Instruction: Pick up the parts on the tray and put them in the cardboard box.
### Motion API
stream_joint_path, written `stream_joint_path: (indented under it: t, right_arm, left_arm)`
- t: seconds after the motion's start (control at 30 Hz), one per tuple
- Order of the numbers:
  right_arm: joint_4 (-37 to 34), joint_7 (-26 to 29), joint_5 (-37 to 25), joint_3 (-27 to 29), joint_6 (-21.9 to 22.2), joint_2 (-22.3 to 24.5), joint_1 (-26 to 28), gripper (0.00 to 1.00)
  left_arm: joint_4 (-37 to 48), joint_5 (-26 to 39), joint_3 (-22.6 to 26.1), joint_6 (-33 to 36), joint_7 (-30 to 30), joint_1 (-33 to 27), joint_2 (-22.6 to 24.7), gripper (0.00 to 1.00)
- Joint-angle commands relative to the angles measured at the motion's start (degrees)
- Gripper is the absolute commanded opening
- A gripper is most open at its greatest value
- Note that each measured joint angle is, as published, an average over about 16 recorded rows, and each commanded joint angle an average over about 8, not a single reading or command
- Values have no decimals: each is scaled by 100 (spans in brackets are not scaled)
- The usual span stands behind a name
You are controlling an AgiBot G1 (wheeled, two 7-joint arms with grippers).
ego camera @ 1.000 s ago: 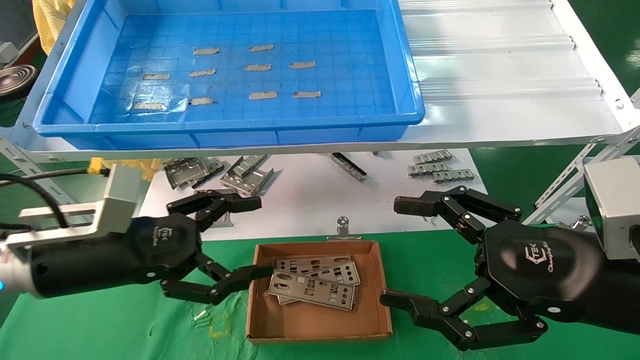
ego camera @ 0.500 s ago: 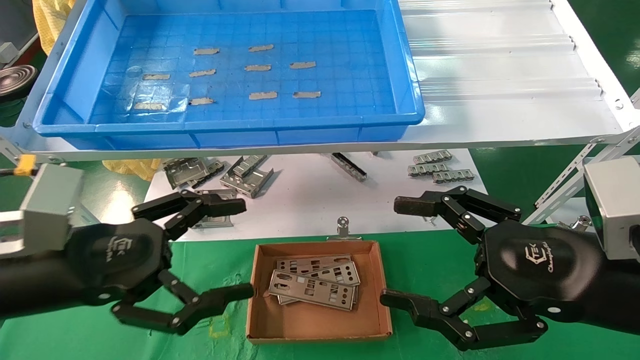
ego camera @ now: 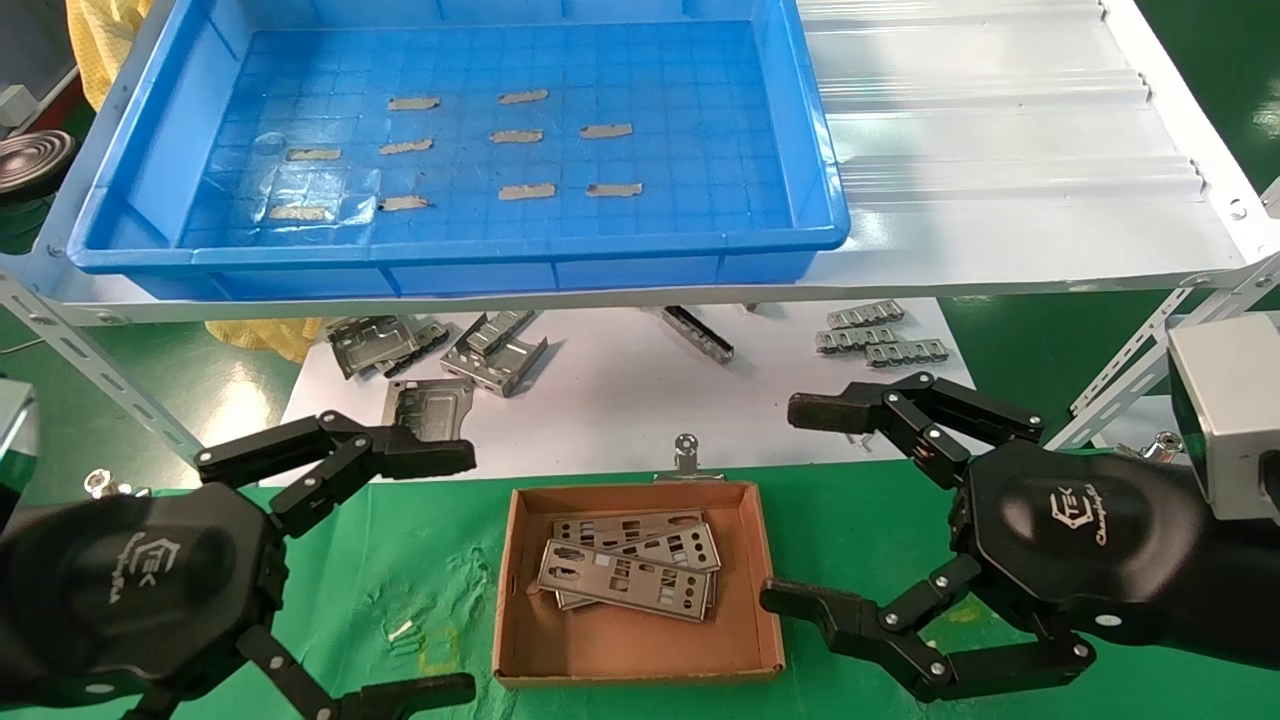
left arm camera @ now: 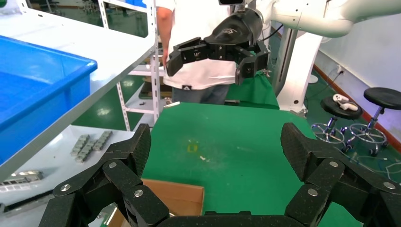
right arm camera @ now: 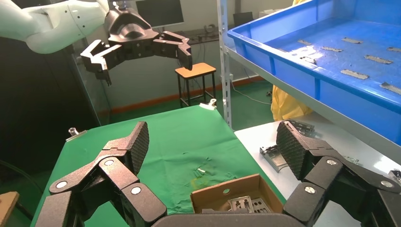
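A robot's two black grippers hang over a green-covered bench (ego camera: 300, 600), seen from above. The left gripper (ego camera: 440, 570) is at the near left, its fingers (ego camera: 420, 455) spread wide and holding nothing. The right gripper (ego camera: 790, 505) is at the near right, just beside the cardboard box (ego camera: 640, 655), fingers also spread apart and empty.

The cardboard box sits between the two grippers on the green cover. Inside it lie the parts (ego camera: 628, 568) — several thin silver plates with punched cut-outs, stacked loosely and overlapping, slightly askew from one another. In the right wrist view the box (right arm camera: 227, 191) shows below that gripper (right arm camera: 213, 144), with the plates (right arm camera: 246, 204) partly visible in it.

Above and behind, on a white shelf (ego camera: 1000, 150), rests the blue tray (ego camera: 450, 250). Its grid floor carries only small grey tape strips (ego camera: 525, 136) in rough rows.

Below the shelf — on a white sheet (ego camera: 620, 390) — lie bent grey metal brackets (ego camera: 495, 350) and a small cluster of smaller metal pieces (ego camera: 880, 338).
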Motion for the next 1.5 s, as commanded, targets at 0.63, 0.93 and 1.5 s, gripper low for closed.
stream_joint_path:
  t: [0.63,0.93,1.5]
  right_arm:
    - [0,0,0,0,1,0,-1,100]
    - [0,0,0,0,1,0,-1,100]
    - [0,0,0,0,1,0,-1,100]
  left_arm:
    - [27,6,13,-6,0,-10,10,100]
    - [55,16,25,-3,8,-22,22,100]
    - [73,24,33,2,14,-28,29,100]
